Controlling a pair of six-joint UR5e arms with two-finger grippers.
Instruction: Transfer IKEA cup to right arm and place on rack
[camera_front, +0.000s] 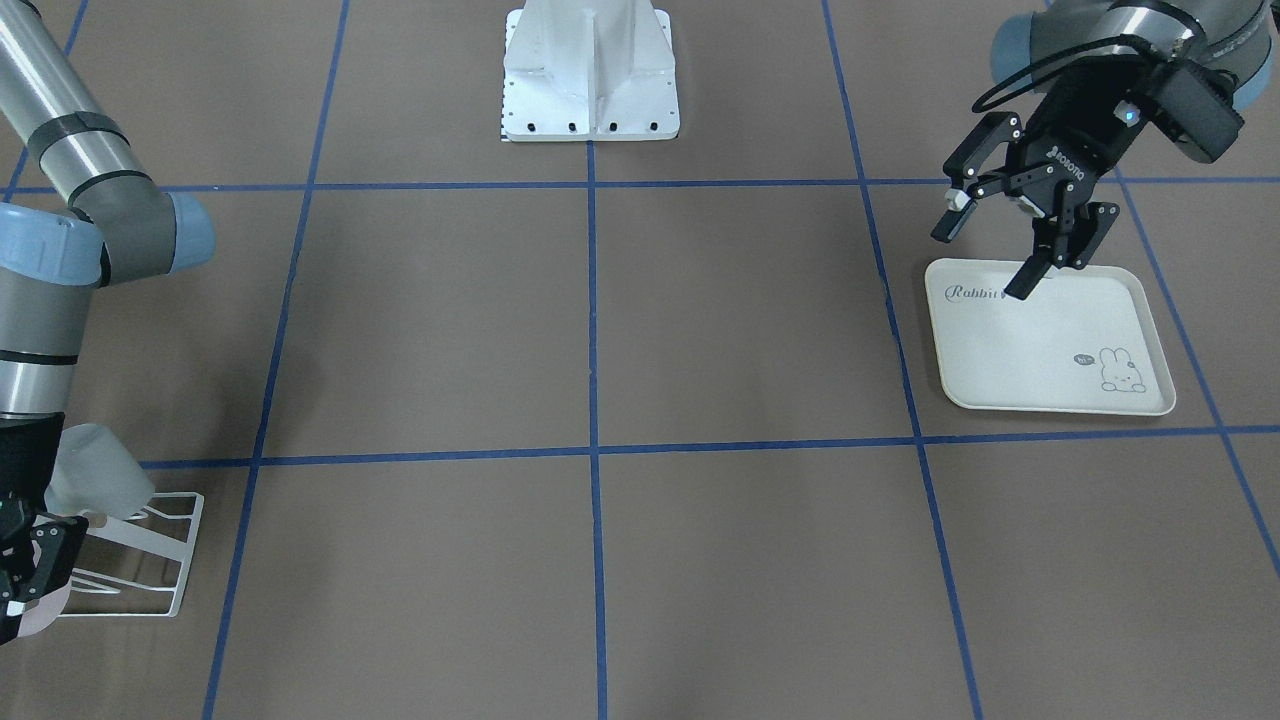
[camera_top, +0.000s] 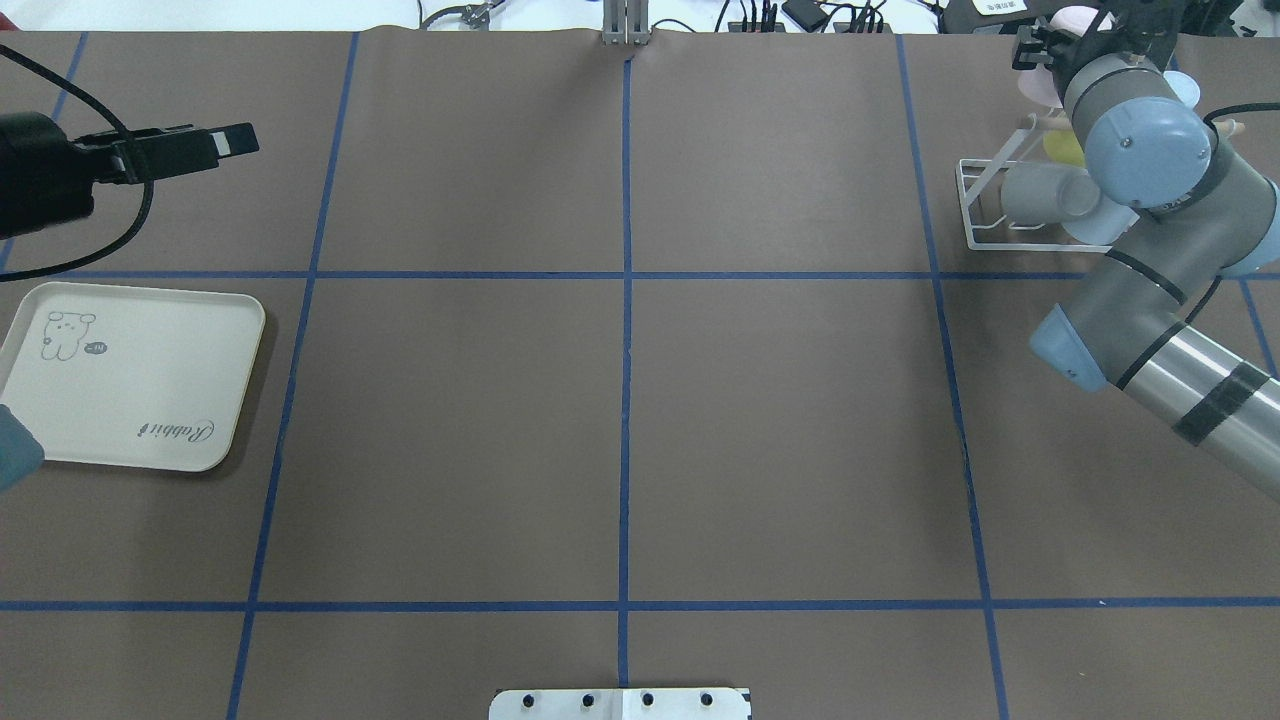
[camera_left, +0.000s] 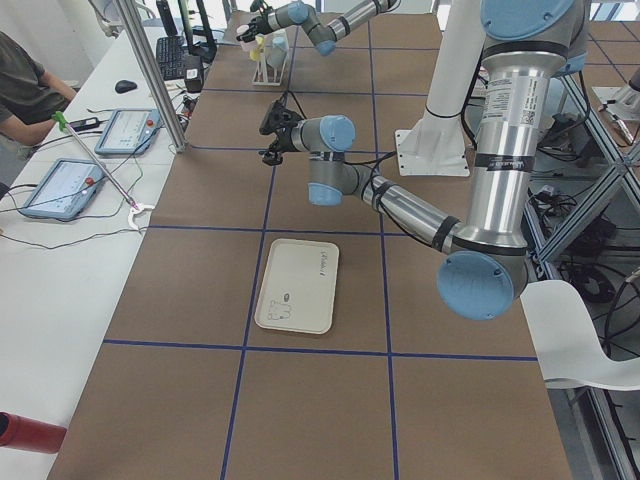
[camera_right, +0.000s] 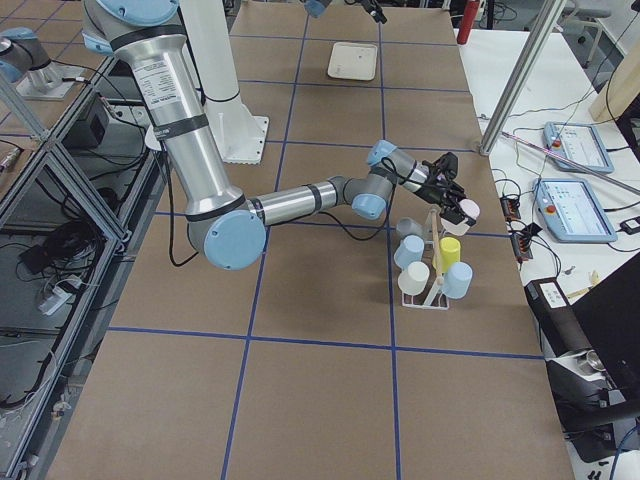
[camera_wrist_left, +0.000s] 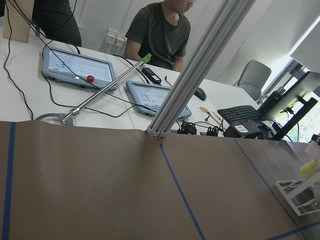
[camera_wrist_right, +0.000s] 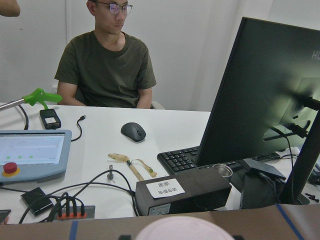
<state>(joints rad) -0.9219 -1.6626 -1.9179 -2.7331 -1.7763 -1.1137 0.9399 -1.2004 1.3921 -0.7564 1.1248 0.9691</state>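
Observation:
The IKEA cup, a pale pink one (camera_right: 468, 210), sits in my right gripper (camera_right: 455, 203), which is shut on it at the far end of the rack (camera_right: 432, 292). In the front-facing view that gripper (camera_front: 25, 598) is at the lower left edge with the pink cup (camera_front: 42, 617) beside the white wire rack (camera_front: 172, 560). The right wrist view shows only the cup's rim (camera_wrist_right: 182, 227) at the bottom. Overhead, the rack (camera_top: 972, 205) is at the far right. My left gripper (camera_front: 982, 260) hangs open and empty over the back edge of the cream rabbit tray (camera_front: 1050, 370).
Grey (camera_top: 1040, 195), blue, white and yellow (camera_right: 449, 248) cups are on the rack. The robot's white base (camera_front: 590, 75) stands mid-table. A white bench with tablets (camera_left: 70, 185), cables, a monitor (camera_wrist_right: 265, 90) and seated people borders the table's far side.

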